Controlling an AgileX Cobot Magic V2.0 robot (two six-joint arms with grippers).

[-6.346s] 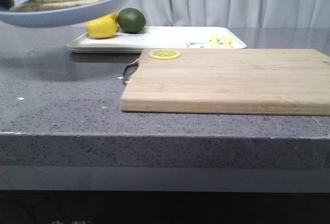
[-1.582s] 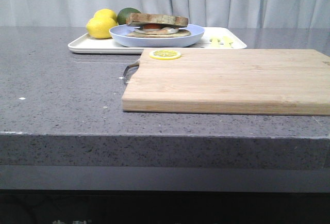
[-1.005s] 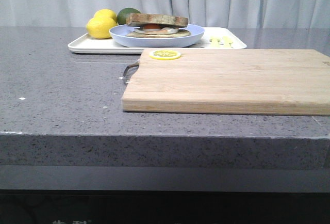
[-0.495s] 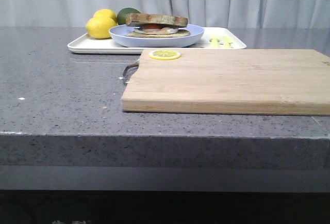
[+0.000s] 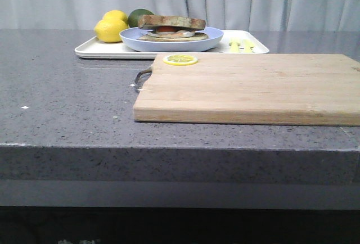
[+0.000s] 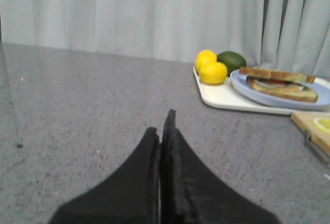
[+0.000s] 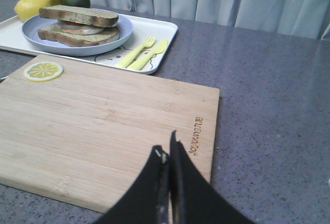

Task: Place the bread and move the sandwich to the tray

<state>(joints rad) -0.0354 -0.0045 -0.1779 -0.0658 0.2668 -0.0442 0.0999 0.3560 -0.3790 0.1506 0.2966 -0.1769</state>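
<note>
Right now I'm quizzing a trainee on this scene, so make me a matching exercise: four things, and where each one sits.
Things:
1. sandwich
2. lemon slice
3. blue plate
4. yellow fork and knife

Places:
A. on the cutting board's corner
B. on the tray, under the sandwich
C. on the tray, beside the plate
D. on the blue plate

Pairs: 1-D, 2-A, 3-B, 4-C

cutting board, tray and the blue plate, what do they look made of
Cutting board: light wood, likely bamboo, matte, with visible glued strips and grain and a burned-in mark.
Tray: smooth white, slightly glossy, printed; plastic or melamine by the look.
Plate: even pale blue with a soft sheen; plastic or glazed ceramic, cannot tell which.
</note>
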